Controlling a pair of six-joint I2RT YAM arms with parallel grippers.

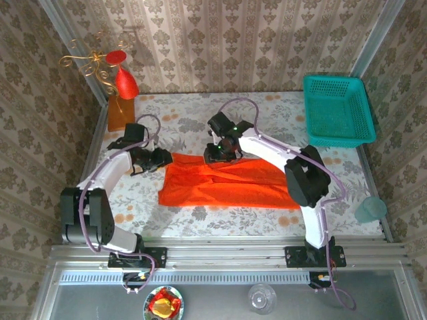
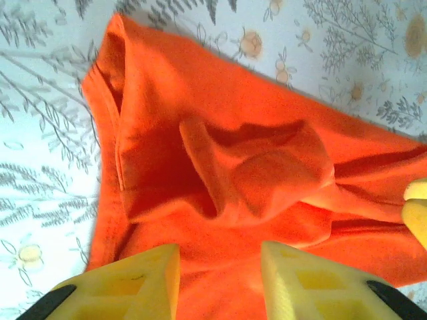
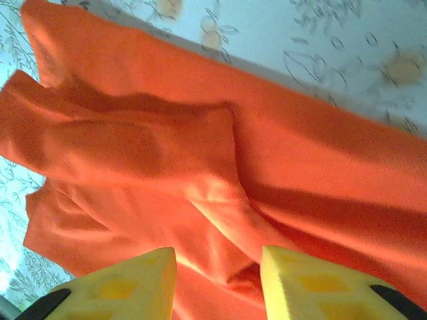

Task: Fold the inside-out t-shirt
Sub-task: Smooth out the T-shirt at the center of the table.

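The inside-out t-shirt lies as a wide orange-red band across the middle of the floral table, with wrinkles along its far edge. My left gripper hovers at the shirt's far left corner. In the left wrist view its yellow fingers stand apart, and a bunched fold of the shirt lies beyond them. My right gripper sits over the shirt's far edge near the middle. Its fingers are also apart above the creased cloth, with nothing pinched between them.
A teal basket stands at the far right corner. A red wine glass hangs upside down on a gold wire rack with a wooden base at the far left. A pale cup stands at the right edge.
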